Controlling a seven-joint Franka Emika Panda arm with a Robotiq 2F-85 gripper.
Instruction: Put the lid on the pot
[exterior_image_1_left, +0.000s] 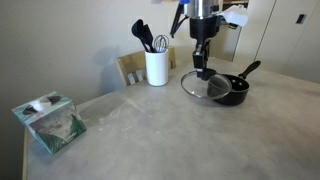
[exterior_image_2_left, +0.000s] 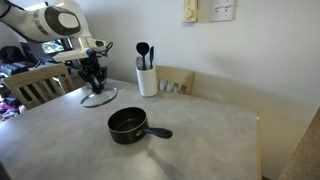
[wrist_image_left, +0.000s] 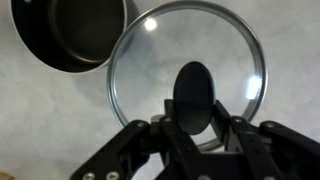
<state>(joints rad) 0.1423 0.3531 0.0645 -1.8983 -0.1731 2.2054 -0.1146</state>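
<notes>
Grey stone-look table in a kitchen corner, white walls. A white utensil holder stands at the back and a tissue box at the near edge, both well clear of the work.

The gripper is closed on the lid. In the wrist view the fingers sit either side of the black knob, which is centred between them. The lid hangs flat under the tool, glass face down.

The pot is off to one side of the gripper, not under it. In the wrist view it's in the upper left corner and the lid's metal rim just overlaps the pot's rim. In an exterior view the pot sits nearer that camera than the lid, with bare table between them. So the offset is roughly one lid-width sideways.

The pot handle runs straight out from the pot on the side away from the lid. Its long axis points away from the gripper, so it shouldn't block the approach path.

The lid is already off the table, not resting on it. The exterior views are small, but it's held well above the table.

My read of the next move: stay high enough to clear the pot wall, translate across until the knob is over the pot's centre, lower, release.
</notes>
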